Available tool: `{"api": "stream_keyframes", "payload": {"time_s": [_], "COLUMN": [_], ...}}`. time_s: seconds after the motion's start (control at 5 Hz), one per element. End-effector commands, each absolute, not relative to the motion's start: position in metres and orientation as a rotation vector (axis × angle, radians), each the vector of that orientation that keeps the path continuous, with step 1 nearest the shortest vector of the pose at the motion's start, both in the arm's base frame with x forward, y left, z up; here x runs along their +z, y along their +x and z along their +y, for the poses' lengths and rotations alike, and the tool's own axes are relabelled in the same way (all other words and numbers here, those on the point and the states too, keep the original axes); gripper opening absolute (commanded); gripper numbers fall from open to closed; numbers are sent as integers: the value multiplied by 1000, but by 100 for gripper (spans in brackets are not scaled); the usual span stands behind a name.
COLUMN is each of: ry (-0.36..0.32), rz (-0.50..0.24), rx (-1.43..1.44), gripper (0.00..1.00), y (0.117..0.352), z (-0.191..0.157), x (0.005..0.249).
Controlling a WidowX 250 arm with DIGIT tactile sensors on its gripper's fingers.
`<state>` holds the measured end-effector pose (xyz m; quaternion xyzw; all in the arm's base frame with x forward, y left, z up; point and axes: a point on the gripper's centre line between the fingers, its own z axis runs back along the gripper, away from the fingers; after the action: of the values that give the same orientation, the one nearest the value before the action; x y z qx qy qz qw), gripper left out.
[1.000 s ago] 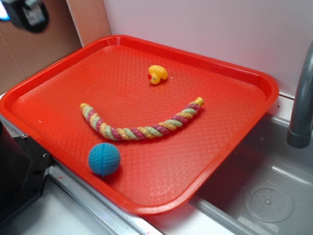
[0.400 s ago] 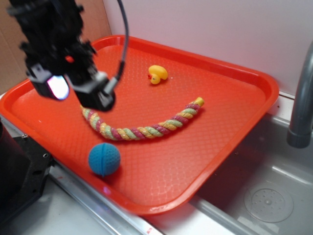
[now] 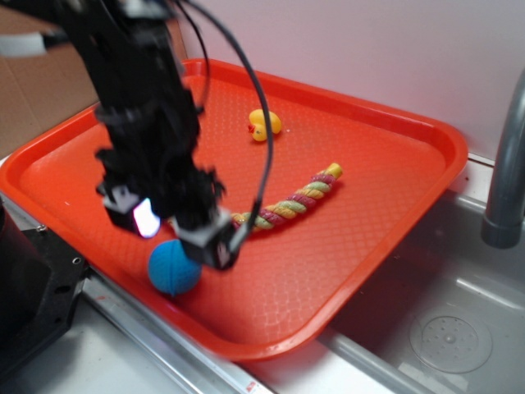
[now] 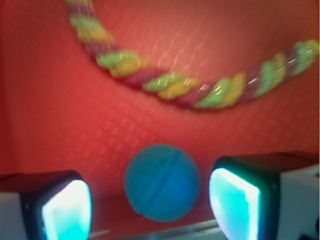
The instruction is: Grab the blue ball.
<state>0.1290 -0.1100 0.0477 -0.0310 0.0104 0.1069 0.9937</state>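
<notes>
Gripper (image 4: 150, 200) was spread wide with nothing in it, the blue ball (image 4: 162, 182) sitting between the fingers (image 4: 235, 200), closer to the right one. Looked risky: closing off-centre could've nudged it rolling toward the tray (image 3: 271, 345) lip.

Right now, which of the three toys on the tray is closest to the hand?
The blue ball, sitting between the open hand fingers. The rope lies just beyond; the duck is far off.
</notes>
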Motion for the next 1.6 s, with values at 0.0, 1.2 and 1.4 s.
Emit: {"api": "stream_keyframes", "payload": {"time_s": [0.0,1.2,1.4], "ry": [-62,-77,-103], "rz": [81,-138,-169], "rx": [210,264,333], "gripper": [13,0,0], "y": [118,166,166], "z": [-113,-32,-16], "x": [26,197,210]}}
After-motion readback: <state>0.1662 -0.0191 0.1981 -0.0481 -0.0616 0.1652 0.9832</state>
